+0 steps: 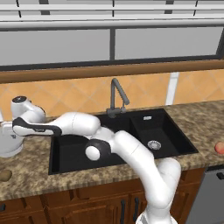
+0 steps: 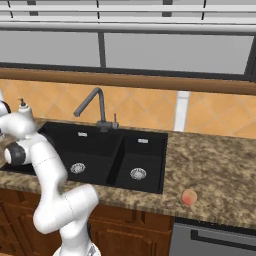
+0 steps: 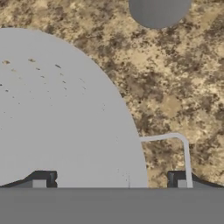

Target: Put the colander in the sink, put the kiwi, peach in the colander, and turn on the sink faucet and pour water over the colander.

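The pale grey colander (image 1: 8, 148) sits on the counter at the far left, left of the black sink (image 1: 70, 153). My gripper (image 3: 109, 181) hangs just above it, open. One fingertip (image 3: 41, 179) is over the bowl (image 3: 57, 113). The other fingertip (image 3: 179, 179) is outside the rim, by its thin wire handle (image 3: 185, 151). The brown kiwi (image 1: 4, 175) lies on the counter in front of the colander. The peach (image 2: 189, 197) rests on the counter right of the sink (image 2: 60, 145). The dark faucet (image 1: 116, 97) stands behind the basins with its spout over them.
A white soap pump bottle (image 2: 22, 106) stands behind the sink's left corner; in the hand view a round grey shape (image 3: 159, 11) lies beyond the colander. My arm stretches across the large basin. A dishwasher front (image 2: 220, 240) sits under the right counter.
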You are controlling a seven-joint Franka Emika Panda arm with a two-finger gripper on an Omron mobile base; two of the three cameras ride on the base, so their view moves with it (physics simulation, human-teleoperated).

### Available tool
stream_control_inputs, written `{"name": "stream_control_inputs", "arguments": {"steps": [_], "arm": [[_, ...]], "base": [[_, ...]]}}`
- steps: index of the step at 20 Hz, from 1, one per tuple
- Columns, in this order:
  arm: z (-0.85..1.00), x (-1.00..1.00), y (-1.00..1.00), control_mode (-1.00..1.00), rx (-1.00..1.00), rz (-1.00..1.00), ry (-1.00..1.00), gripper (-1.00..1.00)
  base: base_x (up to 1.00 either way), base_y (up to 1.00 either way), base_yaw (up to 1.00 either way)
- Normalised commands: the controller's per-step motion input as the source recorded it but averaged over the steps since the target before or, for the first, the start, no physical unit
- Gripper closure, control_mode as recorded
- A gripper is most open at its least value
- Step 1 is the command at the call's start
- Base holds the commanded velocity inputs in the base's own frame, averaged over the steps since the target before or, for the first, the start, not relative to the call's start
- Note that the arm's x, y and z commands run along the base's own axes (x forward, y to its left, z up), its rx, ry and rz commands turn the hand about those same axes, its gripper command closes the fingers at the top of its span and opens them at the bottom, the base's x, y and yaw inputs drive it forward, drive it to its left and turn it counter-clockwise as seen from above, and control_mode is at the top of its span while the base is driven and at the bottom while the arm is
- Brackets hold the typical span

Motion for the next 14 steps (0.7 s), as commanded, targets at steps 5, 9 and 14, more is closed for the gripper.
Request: {"name": "stream_control_inputs", "arguments": {"steps": [5,9,14], "arm": [[0.00,0.00,0.00,-1.00,0.00,0.00,0.00,1.00],[0.00,0.00,0.00,-1.00,0.00,0.00,0.00,1.00],[0.00,-0.08,-0.16,-1.00,0.00,0.00,0.00,1.00]], "base": [[0.00,0.00,0.00],[0.00,0.00,0.00],[0.00,0.00,0.00]]}}
